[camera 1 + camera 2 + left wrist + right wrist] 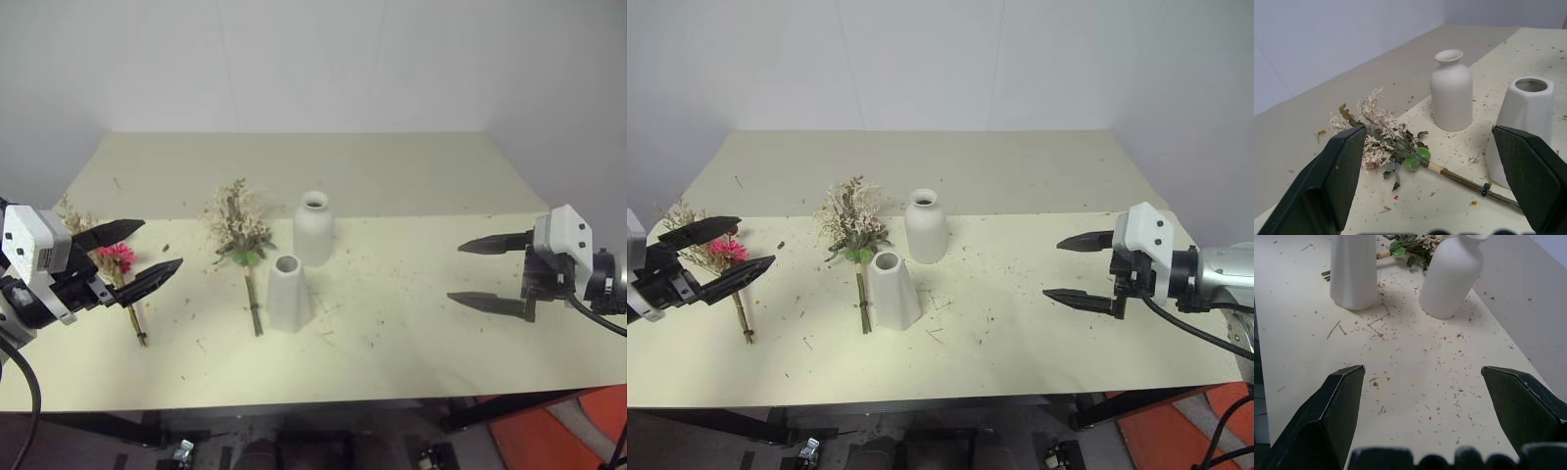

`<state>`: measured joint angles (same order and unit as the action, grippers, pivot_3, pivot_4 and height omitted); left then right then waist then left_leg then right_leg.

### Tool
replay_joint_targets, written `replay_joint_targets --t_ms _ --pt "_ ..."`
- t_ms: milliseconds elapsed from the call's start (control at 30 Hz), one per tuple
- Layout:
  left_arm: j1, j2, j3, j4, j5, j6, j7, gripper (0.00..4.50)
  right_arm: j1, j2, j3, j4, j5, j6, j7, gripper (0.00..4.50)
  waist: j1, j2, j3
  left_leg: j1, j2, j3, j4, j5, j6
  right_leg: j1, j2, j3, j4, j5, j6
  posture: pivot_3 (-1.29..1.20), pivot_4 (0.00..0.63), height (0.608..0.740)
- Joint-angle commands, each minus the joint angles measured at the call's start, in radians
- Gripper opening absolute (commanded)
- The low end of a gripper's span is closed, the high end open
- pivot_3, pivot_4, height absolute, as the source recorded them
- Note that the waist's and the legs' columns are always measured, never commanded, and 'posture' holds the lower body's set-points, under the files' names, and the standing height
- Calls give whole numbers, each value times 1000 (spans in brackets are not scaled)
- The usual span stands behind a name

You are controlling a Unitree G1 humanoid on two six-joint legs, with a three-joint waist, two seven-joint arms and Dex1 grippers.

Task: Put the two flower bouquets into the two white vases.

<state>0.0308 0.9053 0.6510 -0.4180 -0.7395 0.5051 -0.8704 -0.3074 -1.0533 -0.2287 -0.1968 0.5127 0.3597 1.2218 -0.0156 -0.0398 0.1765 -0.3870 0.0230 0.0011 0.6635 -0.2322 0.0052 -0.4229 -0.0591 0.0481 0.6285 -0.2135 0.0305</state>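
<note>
Head view: both bouquets lie flat on the surface (411, 176), nothing picked up yet. The left hand (137, 251), fingers apart and empty, hovers at left over the pink-flowered bouquet (120, 269); the fuller bouquet (240, 240) lies left of centre beside the tapered vase (288, 293), the rounded vase (313, 228) behind it. The right hand (485, 274) waits open at right.

Left wrist view: fuller bouquet (1391, 142) centred between the fingers, vases upper right.

Right wrist view: both vases along the top; only crumbs scattered in between. Next, I judge, a stem pinch.

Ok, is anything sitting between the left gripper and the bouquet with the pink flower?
Nothing visible blocks it. The left gripper hangs open right over the pink-flower bouquet, which lies flat on the table. The fuller bouquet and both vases, tapered vase and rounded vase, sit further toward the table's middle.
</note>
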Motion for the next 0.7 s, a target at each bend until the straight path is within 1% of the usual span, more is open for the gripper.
replay_joint_targets --t_ms 33,200,300,333,400,467,533,633,700 --pt "24 -8 63 -44 -15 0 11 4463 -36 -4 3 11 -8 -24 13 4500 0 0 0 0 0 0 0 0 0 0 0 0 0 0 0 0 150 740" --pt "56 -15 76 -60 -13 -3 17 4463 -51 2 18 23 -20 -32 21 4500 1 0 0 0 0 0 0 0 0 0 0 0 0 0 0 0 150 740" --pt "50 -15 75 -63 -21 5 35 4463 -51 7 16 24 -22 -36 23 4500 3 0 0 0 0 0 0 0 0 0 0 0 0 0 0 0 150 740" --pt "39 -25 79 -68 -35 16 64 4463 -56 12 12 18 -16 -32 18 4500 3 0 0 0 0 0 0 0 0 0 0 0 0 0 0 0 150 740" --pt "19 -44 97 -112 -75 61 159 4463 -74 31 0 -5 -8 -43 -6 4500 2 0 0 0 0 0 0 0 0 0 0 0 0 0 0 0 150 740" --pt "15 -65 119 -200 -90 102 274 4463 -109 64 -12 -45 -19 -56 -77 4500 0 0 0 0 0 0 0 0 0 0 0 0 0 0 0 0 150 740" --pt "12 -55 157 -247 -177 220 404 4463 -160 65 -8 -84 -9 -19 -110 4500 -4 0 0 0 0 0 0 0 0 -1 0 0 0 1 0 0 150 740" --pt "19 -20 192 -242 -319 408 568 4463 -216 55 31 -129 -11 -1 -110 4500 -4 0 0 0 1 0 -1 0 0 -1 0 1 1 2 -3 0 150 740" --pt "5 32 175 -214 -383 542 682 4463 -249 57 70 -143 -28 -4 -102 4500 -3 0 0 1 2 -1 -1 0 0 0 1 0 1 1 -2 0 150 740"
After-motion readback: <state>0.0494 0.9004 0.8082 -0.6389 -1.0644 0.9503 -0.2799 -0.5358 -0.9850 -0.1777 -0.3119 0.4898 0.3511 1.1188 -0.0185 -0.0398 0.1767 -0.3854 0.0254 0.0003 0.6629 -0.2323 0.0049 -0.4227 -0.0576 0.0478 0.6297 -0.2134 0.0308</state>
